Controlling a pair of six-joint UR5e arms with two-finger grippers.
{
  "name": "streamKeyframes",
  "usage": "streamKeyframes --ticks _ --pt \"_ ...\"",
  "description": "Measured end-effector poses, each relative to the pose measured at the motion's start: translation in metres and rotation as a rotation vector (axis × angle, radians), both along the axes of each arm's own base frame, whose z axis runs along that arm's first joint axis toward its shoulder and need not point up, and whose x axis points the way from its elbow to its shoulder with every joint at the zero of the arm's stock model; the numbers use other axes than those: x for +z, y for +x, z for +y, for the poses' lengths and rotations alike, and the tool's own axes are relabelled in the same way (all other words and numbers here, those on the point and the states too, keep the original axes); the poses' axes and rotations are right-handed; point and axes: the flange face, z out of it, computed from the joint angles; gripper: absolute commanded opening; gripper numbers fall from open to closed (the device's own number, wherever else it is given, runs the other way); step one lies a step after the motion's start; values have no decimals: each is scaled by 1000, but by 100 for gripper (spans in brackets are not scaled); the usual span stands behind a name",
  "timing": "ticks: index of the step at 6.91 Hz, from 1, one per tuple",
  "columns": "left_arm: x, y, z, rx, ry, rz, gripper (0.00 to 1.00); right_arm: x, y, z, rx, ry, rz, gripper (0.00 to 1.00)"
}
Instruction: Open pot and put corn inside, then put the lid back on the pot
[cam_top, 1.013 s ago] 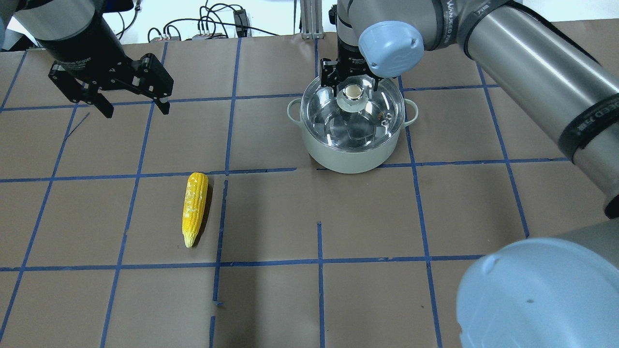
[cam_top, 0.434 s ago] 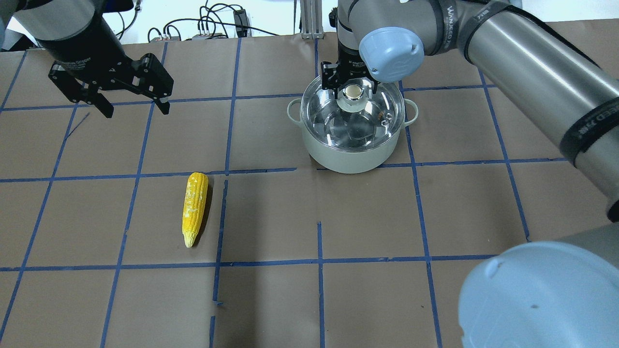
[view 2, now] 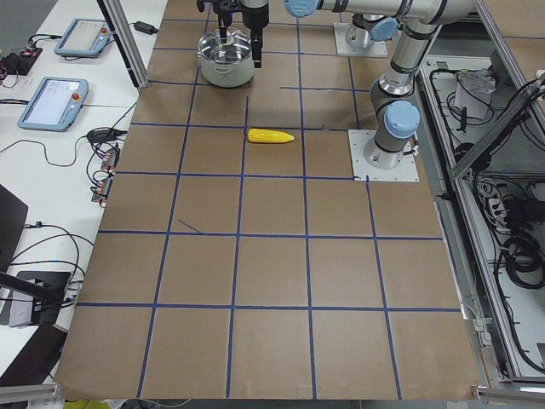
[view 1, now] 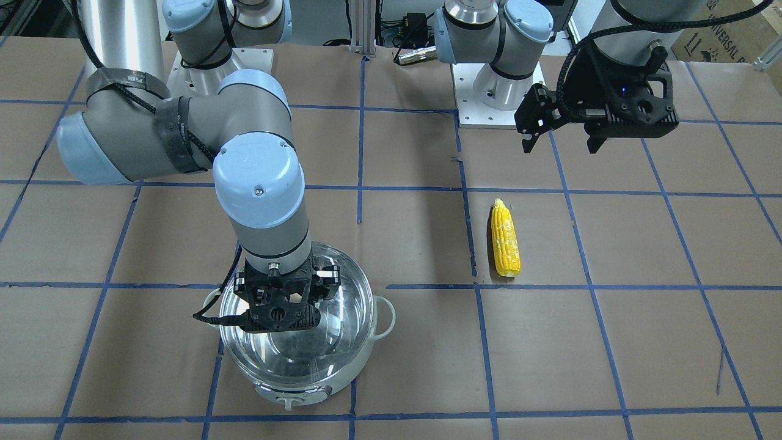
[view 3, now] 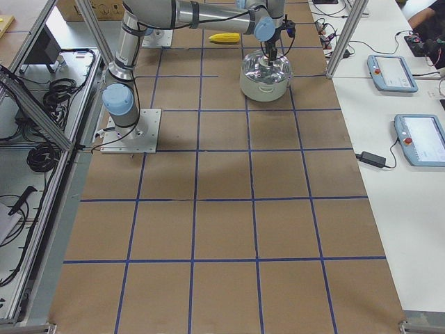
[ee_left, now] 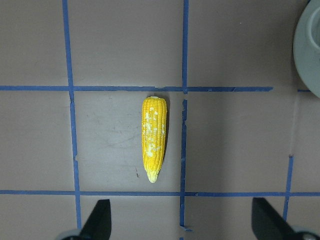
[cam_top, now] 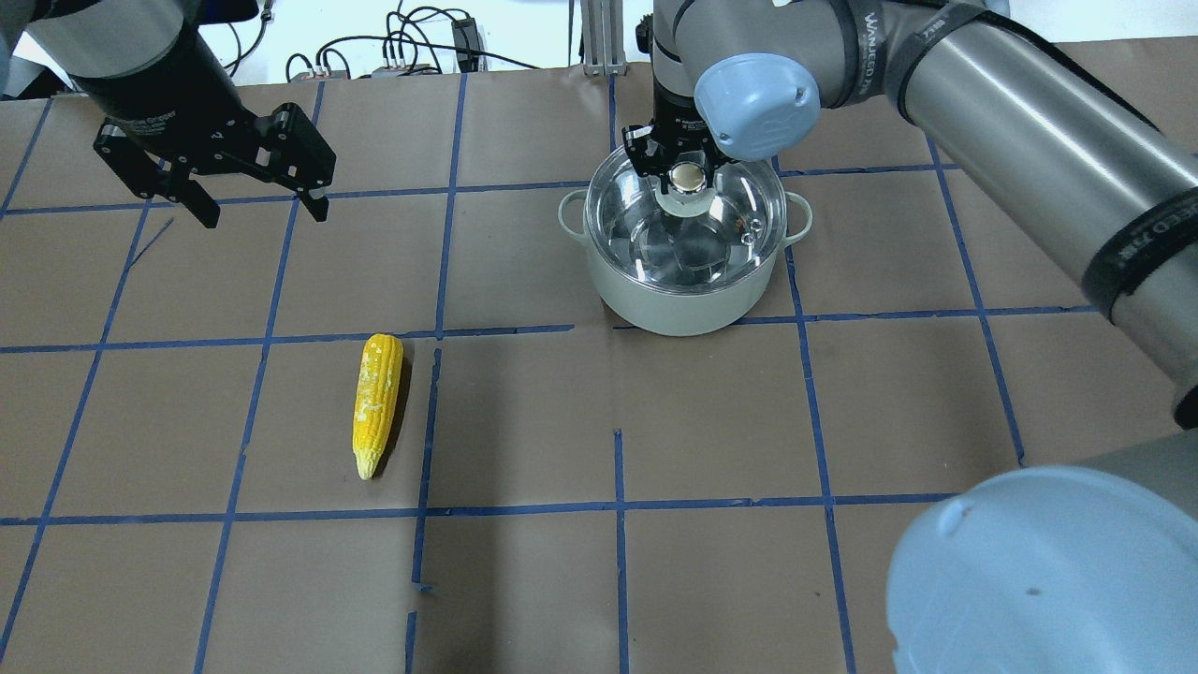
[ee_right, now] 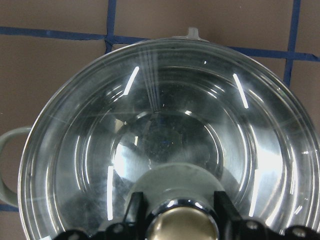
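Note:
The mint-green pot [cam_top: 683, 314] stands at the back right of centre with the clear glass lid [cam_top: 697, 248] sitting on it. My right gripper [cam_top: 686, 173] is straight above it, fingers closing on the lid's cream knob [ee_right: 182, 225]. The front-facing view shows the same gripper [view 1: 284, 302] over the lid [view 1: 317, 357]. The yellow corn [cam_top: 376, 402] lies on the table left of centre, tip toward the robot. My left gripper [cam_top: 257, 213] is open and empty, high over the far left, well back from the corn [ee_left: 154, 137].
Brown paper with a blue tape grid [cam_top: 618, 505] covers the table. Cables [cam_top: 421, 47] lie beyond the far edge. My right arm's elbow [cam_top: 1039, 571] fills the overhead view's lower right corner. The pot's loop handle [cam_top: 564, 213] sticks out toward the corn's side.
The right gripper's fingers are closing in from either side of the knob onto it. The pot has shifted very slightly. The left arm and the corn have not moved.

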Motion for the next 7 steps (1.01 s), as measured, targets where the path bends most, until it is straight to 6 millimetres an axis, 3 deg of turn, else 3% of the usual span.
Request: streamKeyframes --ticks 3,6,7 --pt "0 0 0 0 -1 -2 100 12 -4 -7 -5 -26 3 7" --pt "-1 0 4 -3 7 -4 100 58 -16 -17 -11 -77 44 7" --pt "-15 2 6 -19 34 -1 100 81 -22 -15 -14 -75 47 7"
